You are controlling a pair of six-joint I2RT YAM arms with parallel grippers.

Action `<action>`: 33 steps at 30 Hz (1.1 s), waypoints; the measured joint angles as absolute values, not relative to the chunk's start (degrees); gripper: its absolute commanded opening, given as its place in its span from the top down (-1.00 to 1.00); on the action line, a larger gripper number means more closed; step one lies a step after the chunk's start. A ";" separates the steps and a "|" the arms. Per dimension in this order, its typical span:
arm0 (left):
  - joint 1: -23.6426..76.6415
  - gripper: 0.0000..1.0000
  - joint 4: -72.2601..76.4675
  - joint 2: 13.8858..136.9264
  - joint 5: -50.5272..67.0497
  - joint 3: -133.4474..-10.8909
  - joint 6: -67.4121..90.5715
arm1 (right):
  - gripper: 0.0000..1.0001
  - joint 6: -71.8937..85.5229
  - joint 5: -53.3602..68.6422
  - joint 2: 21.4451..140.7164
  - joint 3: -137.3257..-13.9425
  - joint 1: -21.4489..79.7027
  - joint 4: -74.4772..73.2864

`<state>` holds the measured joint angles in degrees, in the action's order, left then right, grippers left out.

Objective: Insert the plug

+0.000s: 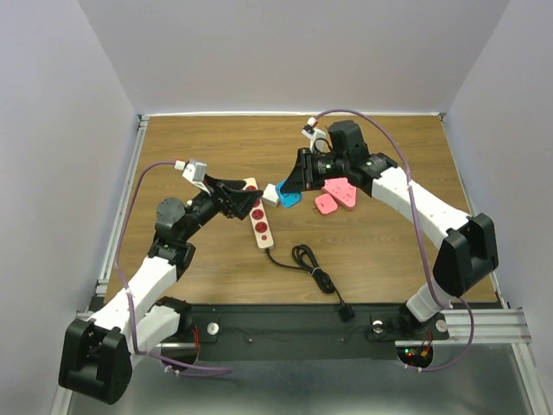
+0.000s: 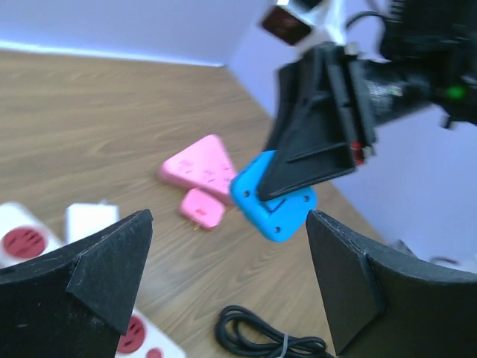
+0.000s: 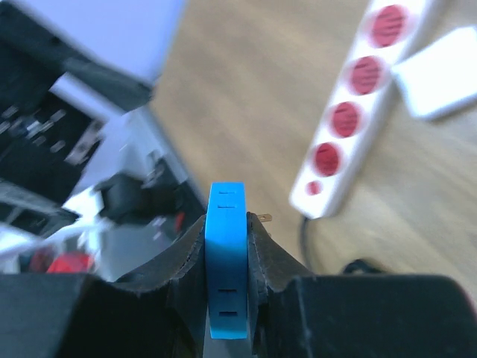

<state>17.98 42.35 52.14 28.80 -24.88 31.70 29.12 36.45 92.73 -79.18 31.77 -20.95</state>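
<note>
My right gripper (image 1: 295, 185) is shut on a blue plug adapter (image 1: 290, 198) and holds it above the table, just right of the white power strip's (image 1: 261, 223) far end. In the right wrist view the blue adapter (image 3: 226, 261) stands edge-on between the jaws of the right gripper (image 3: 227, 233), with a metal prong (image 3: 262, 218) on its right side. The strip (image 3: 349, 123) has red sockets. My left gripper (image 1: 245, 201) is open and empty over the strip's far end. In the left wrist view the blue adapter (image 2: 274, 209) hangs ahead of the left gripper (image 2: 227, 261).
A white plug block (image 1: 270, 194) lies by the strip's far end. Two pink adapters, a large one (image 1: 340, 191) and a small one (image 1: 325, 204), lie under the right arm. The strip's black coiled cable (image 1: 311, 264) runs toward the near edge.
</note>
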 measured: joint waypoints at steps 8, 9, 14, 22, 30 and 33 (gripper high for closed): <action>21.41 -0.95 48.84 54.96 40.66 -26.50 34.06 | 0.99 30.37 53.95 89.62 -79.18 32.47 -20.12; 21.71 -0.96 49.04 54.96 41.58 -26.50 34.20 | 0.99 30.65 55.05 89.38 -79.18 32.47 -19.94; 22.74 -0.96 49.82 54.89 44.64 -27.92 34.85 | 0.99 32.53 61.34 87.61 -79.18 32.47 -18.72; 28.56 -0.91 51.11 56.88 47.57 -30.65 34.72 | 0.99 34.11 64.66 85.62 -79.18 32.47 -17.87; 30.48 -0.44 51.07 58.76 50.00 -31.68 34.39 | 0.99 35.00 65.41 85.27 -79.18 32.47 -16.01; 30.74 -0.15 51.16 58.78 50.68 -31.79 34.28 | 0.99 35.27 65.41 85.19 -78.85 32.47 -15.46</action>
<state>30.74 51.16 58.78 50.68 -31.79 34.28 35.27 65.41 85.19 -78.85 32.47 -15.46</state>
